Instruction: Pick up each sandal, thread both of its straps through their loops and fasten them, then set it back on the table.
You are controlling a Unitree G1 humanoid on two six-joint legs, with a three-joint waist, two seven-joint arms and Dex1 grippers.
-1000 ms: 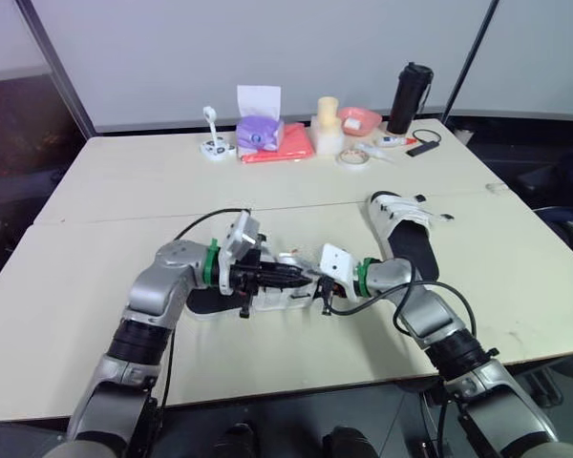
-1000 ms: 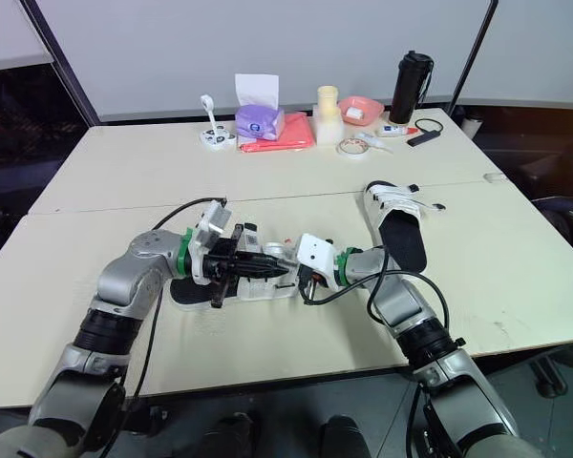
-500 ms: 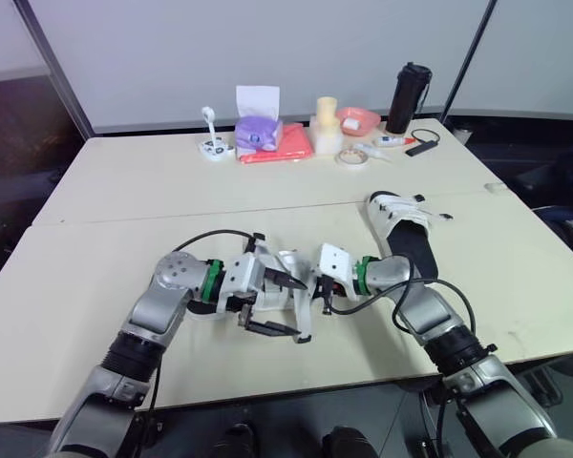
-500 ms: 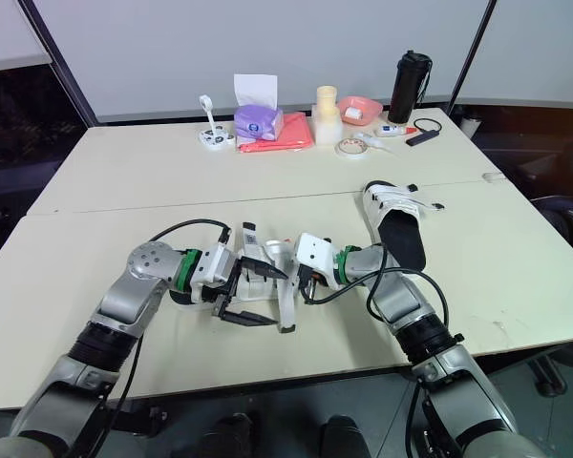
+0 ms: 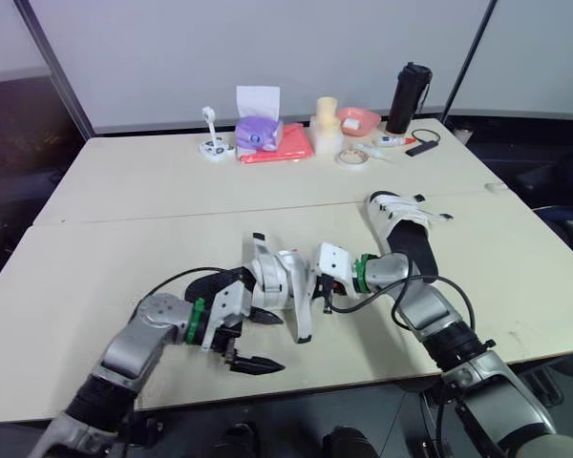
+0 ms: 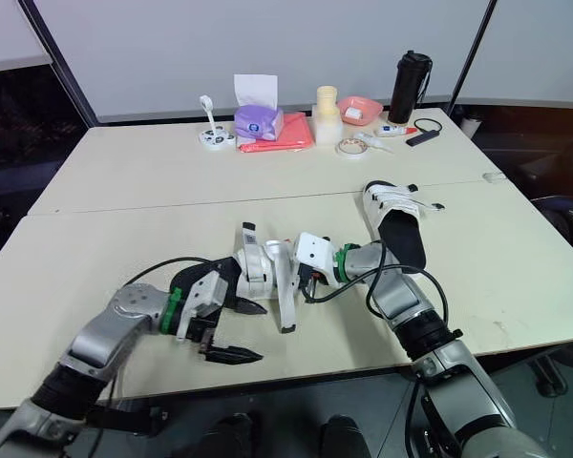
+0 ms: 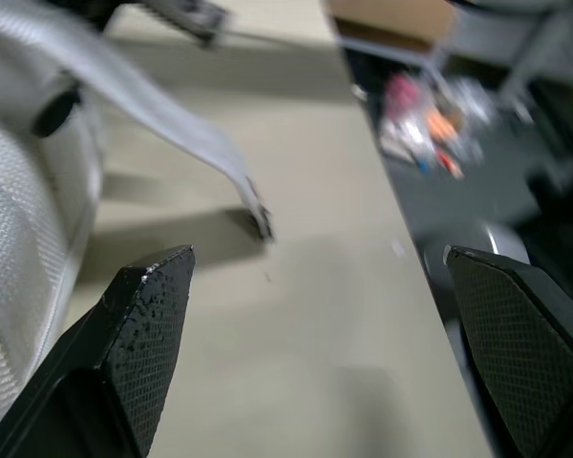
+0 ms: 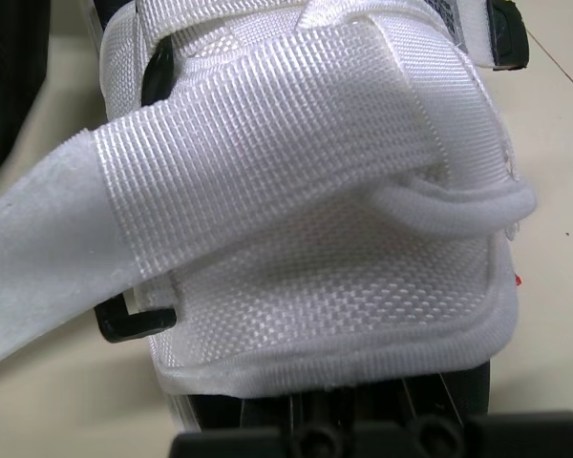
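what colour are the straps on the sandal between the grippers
White woven straps on the black-soled sandal; clearest in the right wrist view.

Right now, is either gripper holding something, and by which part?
The left gripper is open, apart from the sandal, holding nothing. The right gripper sits close against the sandal's white strapped side; whether it grips there cannot be told.

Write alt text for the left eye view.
The left pincer hangs open over the table, just short of a white-strapped sandal whose strap dangles loose; the right pincer is at its other side. A second sandal lies beyond.
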